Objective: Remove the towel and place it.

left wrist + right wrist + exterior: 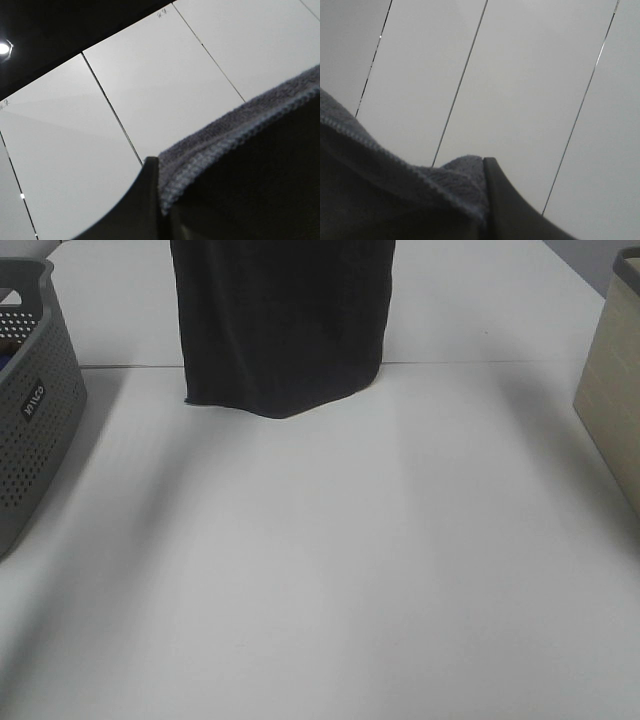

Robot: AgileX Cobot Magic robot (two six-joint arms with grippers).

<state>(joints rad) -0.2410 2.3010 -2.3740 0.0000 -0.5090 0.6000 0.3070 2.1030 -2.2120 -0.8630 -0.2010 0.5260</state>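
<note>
Only a small part of the robot showed, all of it in the wrist views. Of the left gripper point(161, 210), one finger point(140, 205) was visible. It was matte black and smooth, with a straight inner face and an outer edge that swept away in a concave curve below a narrow, squared tip. The right gripper point(485, 210) likewise showed a single finger point(507, 210), dark grey to black, with a rounded corner at its tip and the same flaring back. Both surfaces seemed plain, though deep shadow hid any fine detail.
</note>
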